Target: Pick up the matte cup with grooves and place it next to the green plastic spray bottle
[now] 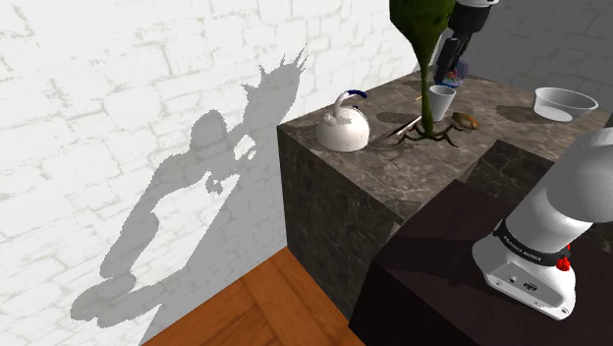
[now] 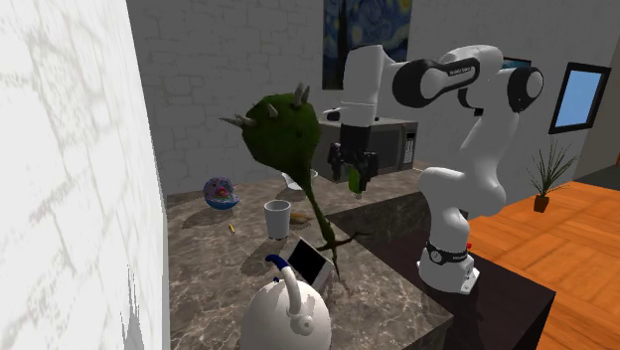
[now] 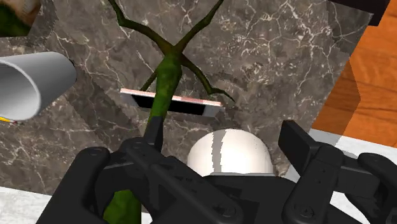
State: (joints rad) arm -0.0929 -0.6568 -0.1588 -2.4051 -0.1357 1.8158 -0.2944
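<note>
The lettering (image 1: pixel 524 243) on the white arm is too small to read, while the pale cup (image 1: pixel 441 101) stands upright on the dark marble counter (image 1: pixel 393 103) beside a spiky green plant (image 2: pixel 283 124), and the black gripper (image 2: pixel 355 182) hangs near it, fingers apart and empty, between white brick walls (image 1: pixel 147 79).

- The white arm (image 2: pixel 444 189) stands upright on its base (image 2: pixel 449 266), bends at a high elbow and reaches level toward the second exterior view's left.
- At the end the wrist turns down, so the black tool (image 2: pixel 356 177) points downward and hangs in the air.
- Its two fingers (image 3: pixel 304 145) stand apart, with nothing clasped between them.
</note>
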